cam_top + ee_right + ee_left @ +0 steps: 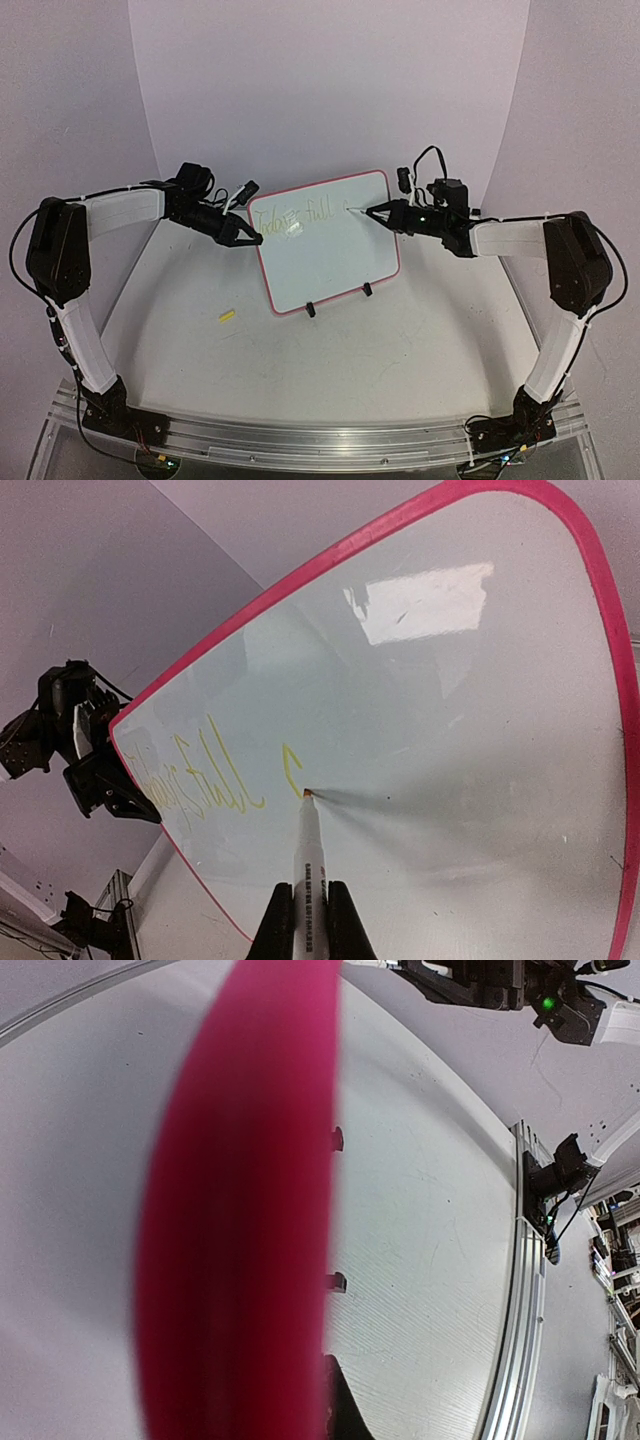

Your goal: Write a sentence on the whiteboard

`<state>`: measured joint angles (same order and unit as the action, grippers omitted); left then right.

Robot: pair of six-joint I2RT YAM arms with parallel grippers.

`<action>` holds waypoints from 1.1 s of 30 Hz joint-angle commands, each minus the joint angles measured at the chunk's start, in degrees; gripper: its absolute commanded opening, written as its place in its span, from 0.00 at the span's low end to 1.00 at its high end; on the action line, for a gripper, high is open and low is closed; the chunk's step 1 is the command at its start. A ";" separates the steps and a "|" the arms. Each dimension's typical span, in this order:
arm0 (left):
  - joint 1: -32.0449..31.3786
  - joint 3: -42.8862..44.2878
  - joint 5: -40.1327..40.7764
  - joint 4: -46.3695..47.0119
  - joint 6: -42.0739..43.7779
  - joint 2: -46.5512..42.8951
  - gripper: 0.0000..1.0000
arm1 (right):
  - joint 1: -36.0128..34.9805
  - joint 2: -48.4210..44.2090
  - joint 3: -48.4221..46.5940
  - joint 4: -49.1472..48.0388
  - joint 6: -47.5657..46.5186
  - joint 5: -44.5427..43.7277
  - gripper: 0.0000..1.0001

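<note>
**Item:** whiteboard (330, 245), white face, thin red round-cornered frame. It stood leaning back on two black clip feet (312, 310) at the middle of the desk (420, 340), between the two arms.

**Obscured:** in the left wrist view the frame was only a blurred red band across the middle. The board's face could not be read there, and that claw's own fingers barely showed. From above, the left claw (250, 238) was closed on the frame's left edge.

**Sentence** (215, 780)**:** faint yellow-green cursive, one line on the board's upper left.
- The first word was muddled and not legible.
- "full" was readable.
- After it came one lone hooked stroke.
- From above, the writing was almost too pale to make out.
- A glare patch (420, 605) washed out the upper board.

**Right claw** (308, 905)**:** clamped narrow on a white marker (308, 845), whose tip touched the board just beneath the hooked stroke. The print on the barrel was too small to read.

**Loose:** a small yellow piece (227, 316) lay on the desk left of the board and apart from it. What it was could not be told.
</note>
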<state>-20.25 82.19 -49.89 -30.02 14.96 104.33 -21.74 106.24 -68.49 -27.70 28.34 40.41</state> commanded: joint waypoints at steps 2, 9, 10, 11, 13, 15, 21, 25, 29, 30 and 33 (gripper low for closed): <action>-1.63 1.04 2.11 -2.42 2.19 1.18 0.00 | 0.15 -1.43 -2.51 -1.10 0.35 -2.20 0.00; -1.72 1.04 2.01 -2.42 2.19 1.22 0.00 | 0.20 -1.02 -3.01 -1.92 1.02 -1.92 0.00; -1.72 1.04 2.03 -2.45 2.20 1.21 0.00 | 0.20 -0.99 -3.09 -1.95 1.08 -1.89 0.00; -1.72 1.04 2.05 -2.45 2.19 1.22 0.00 | 0.19 -0.95 -3.15 -1.99 1.07 -1.83 0.00; -1.75 1.04 2.01 -2.46 2.23 1.22 0.00 | 0.16 -0.85 -3.20 -2.06 1.10 -1.79 0.00; -1.81 1.04 2.02 -2.43 2.18 1.28 0.00 | 0.12 -0.80 -3.37 -2.13 1.19 -1.74 0.00; -1.98 1.02 2.05 -2.45 2.14 1.48 0.00 | 0.16 -1.29 -3.13 -3.25 1.93 -0.94 0.00; -1.99 1.10 2.13 -2.47 2.16 1.49 0.00 | 0.17 -2.95 -1.61 -4.96 3.18 -0.12 0.00; -2.09 1.13 2.20 -2.50 2.11 1.40 0.00 | 0.20 -5.61 0.61 -5.86 3.65 -0.68 0.00; -2.07 1.13 2.25 -2.52 2.10 1.38 0.00 | 0.20 -6.20 1.07 -5.91 3.65 -1.06 0.00; -2.07 1.10 2.23 -2.54 2.09 1.34 0.00 | 0.15 -7.23 2.07 -5.87 3.34 -2.18 0.00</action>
<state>-20.47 82.19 -49.82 -30.05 15.03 104.33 -21.76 103.13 -67.43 -30.08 31.42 39.81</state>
